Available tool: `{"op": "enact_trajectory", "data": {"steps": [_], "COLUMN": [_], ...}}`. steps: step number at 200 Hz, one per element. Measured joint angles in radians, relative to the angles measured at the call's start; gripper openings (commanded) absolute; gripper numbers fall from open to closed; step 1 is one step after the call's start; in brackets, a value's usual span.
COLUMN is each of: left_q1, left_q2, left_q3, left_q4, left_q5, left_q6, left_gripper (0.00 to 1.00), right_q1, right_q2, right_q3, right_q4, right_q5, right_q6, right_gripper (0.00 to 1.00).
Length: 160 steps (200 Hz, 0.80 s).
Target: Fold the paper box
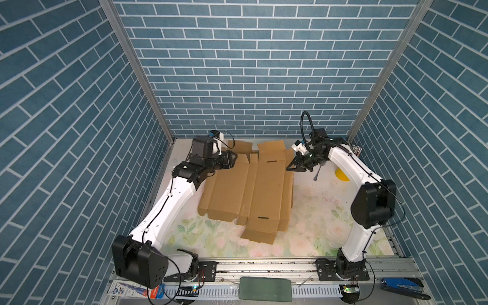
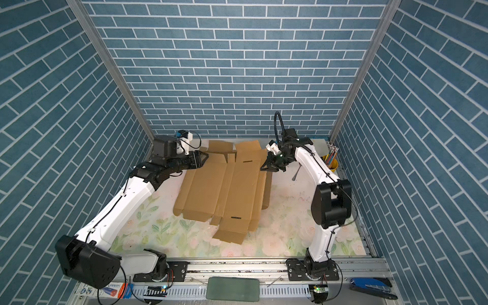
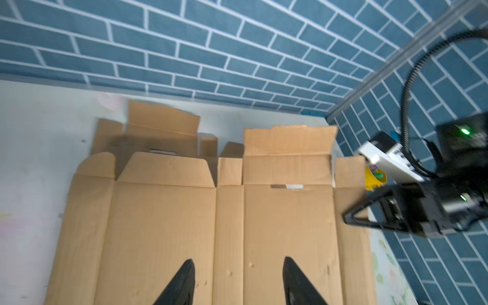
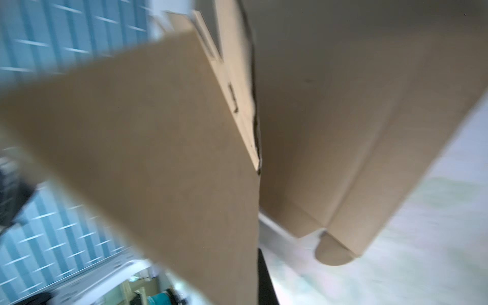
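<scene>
Top views, both: the paper box (image 1: 248, 190) lies as an unfolded brown blank at mid-frame on the floral desk (image 1: 317, 211), nearer the back wall than the rail at the lower edge. Its long axis and its main creases run from lower frame to upper frame; one set of end flaps points at the back wall, the other at the rail. The broad upper layer of the blank stands raised off the desk, the remainder lies flat. The left fingers (image 1: 232, 158) hang over the blank's upper left corner; the right fingers (image 1: 288, 169) meet its upper right edge. Left wrist view: the left fingers (image 3: 184, 282) are spread apart above the flat panels with nothing between them, and the creases run away toward the brick wall. Right wrist view: blurred; cardboard fills the frame edge-on and runs down into the right fingers (image 4: 264, 280), which are closed and, by judgement, pinching that raised layer. Assessment: the upper layer is being held up, and the task is at an early stage. The next move calls for the right fingers to let go so that the blank drops flat onto the desk.
</scene>
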Motion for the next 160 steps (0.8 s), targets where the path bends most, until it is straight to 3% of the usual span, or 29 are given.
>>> {"op": "enact_trajectory", "data": {"steps": [19, 39, 72, 91, 132, 160], "left_q1": [-0.032, -0.039, -0.042, -0.044, -0.045, -0.045], "left_q2": [0.069, 0.158, 0.255, 0.262, 0.272, 0.300], "left_q3": [-0.054, -0.126, -0.212, -0.224, -0.246, -0.301], "left_q4": [0.062, 0.117, 0.172, 0.198, 0.286, 0.339], "left_q5": [0.030, 0.058, 0.073, 0.072, 0.061, 0.045], "left_q6": [0.001, -0.004, -0.016, -0.020, -0.039, -0.065], "left_gripper": [0.54, 0.53, 0.53, 0.53, 0.50, 0.48], "right_q1": [-0.008, -0.010, -0.011, -0.020, -0.048, -0.006], "right_q2": [0.204, 0.361, 0.375, 0.264, -0.121, -0.225], "right_q3": [0.182, 0.285, 0.276, 0.135, -0.379, -0.580], "right_q4": [-0.107, -0.120, -0.065, 0.027, 0.237, 0.362], "right_q5": [0.134, 0.214, 0.248, 0.264, 0.250, 0.247], "right_q6": [-0.057, -0.061, 0.000, 0.051, 0.206, 0.308], "right_gripper": [0.11, 0.27, 0.55, 0.62, 0.69, 0.70]}}
